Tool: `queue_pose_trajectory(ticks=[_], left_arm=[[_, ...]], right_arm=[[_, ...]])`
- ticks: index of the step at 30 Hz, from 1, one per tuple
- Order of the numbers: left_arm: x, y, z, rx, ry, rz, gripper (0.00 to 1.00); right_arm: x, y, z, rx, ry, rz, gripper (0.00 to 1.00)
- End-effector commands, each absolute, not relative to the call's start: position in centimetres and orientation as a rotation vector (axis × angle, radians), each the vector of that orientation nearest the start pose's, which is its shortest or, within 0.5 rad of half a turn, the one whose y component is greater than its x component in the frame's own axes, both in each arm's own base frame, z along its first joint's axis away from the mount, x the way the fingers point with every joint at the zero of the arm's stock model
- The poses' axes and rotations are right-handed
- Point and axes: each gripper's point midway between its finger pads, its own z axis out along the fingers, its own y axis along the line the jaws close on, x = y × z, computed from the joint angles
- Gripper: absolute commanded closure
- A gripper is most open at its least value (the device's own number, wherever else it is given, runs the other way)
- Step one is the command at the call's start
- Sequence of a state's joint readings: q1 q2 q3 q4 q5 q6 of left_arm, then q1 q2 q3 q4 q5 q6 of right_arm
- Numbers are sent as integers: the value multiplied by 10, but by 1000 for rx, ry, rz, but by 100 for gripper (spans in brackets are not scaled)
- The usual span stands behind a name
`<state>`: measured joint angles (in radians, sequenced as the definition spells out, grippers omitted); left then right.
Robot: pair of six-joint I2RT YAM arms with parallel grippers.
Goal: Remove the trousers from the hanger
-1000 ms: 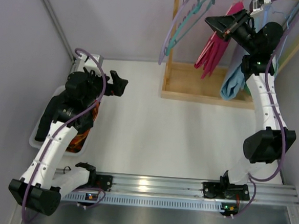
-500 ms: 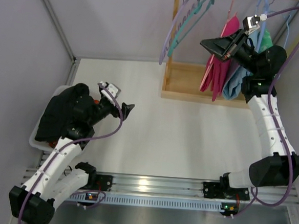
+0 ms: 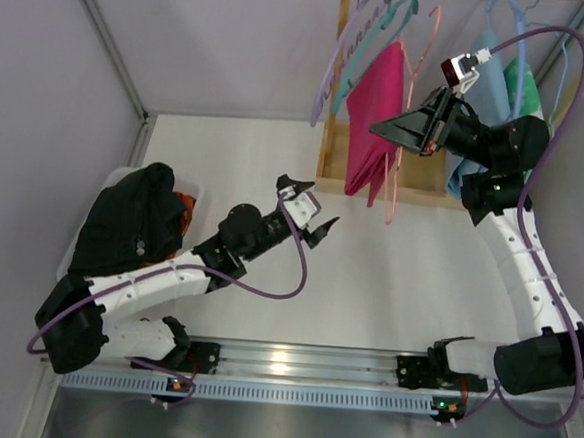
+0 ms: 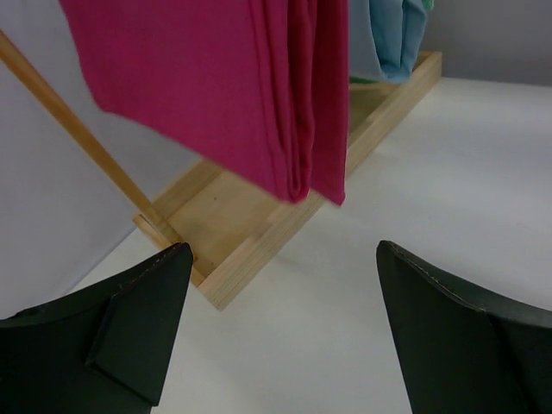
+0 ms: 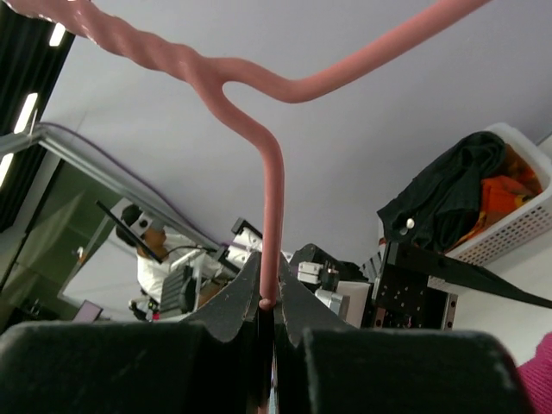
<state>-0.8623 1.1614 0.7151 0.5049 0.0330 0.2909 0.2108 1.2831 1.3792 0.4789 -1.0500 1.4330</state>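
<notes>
Nearest, the left gripper hovers wide open over the white tabletop, pointed at the folded magenta trousers, which hang draped on a pink wire hanger just in front of the wooden clothes rack. Farther back, the right gripper is clamped tight on one of that hanger's arms, holding it aloft; a light blue garment hangs beyond.

Magenta trousers hang folded over pink hanger.
</notes>
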Motion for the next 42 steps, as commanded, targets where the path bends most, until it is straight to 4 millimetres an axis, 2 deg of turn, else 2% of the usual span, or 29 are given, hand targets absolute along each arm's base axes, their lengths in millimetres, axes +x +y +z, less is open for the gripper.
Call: queue_pose_trajectory(ticks=[1, 2, 3, 5, 8, 12, 16, 22, 24, 29, 35, 42], left_arm=[[276, -323, 378, 616, 1048, -502, 7], [274, -328, 391, 593, 1033, -535, 8], [276, -334, 391, 592, 1038, -543, 8], [270, -340, 408, 568, 999, -571, 11], [266, -349, 421, 555, 961, -593, 12], [274, -356, 429, 519, 957, -582, 20], [277, -364, 431, 522, 948, -586, 23], [277, -378, 428, 559, 937, -605, 23], [281, -381, 423, 564, 948, -592, 23], [283, -383, 426, 557, 942, -597, 23], [280, -387, 427, 571, 928, -613, 21], [272, -386, 421, 588, 933, -632, 14]], right_arm=[[193, 225, 556, -606, 1251, 1722, 100], [194, 226, 554, -604, 1259, 1726, 100], [193, 226, 554, -605, 1259, 1727, 100], [190, 228, 552, -617, 1264, 1737, 100], [187, 230, 550, -627, 1269, 1749, 100], [188, 232, 547, -622, 1280, 1763, 100], [187, 232, 546, -621, 1285, 1767, 100], [187, 232, 545, -612, 1291, 1766, 100], [189, 232, 543, -606, 1299, 1769, 100], [189, 232, 540, -598, 1306, 1770, 100], [190, 233, 540, -596, 1305, 1772, 100], [192, 233, 539, -594, 1306, 1778, 100]])
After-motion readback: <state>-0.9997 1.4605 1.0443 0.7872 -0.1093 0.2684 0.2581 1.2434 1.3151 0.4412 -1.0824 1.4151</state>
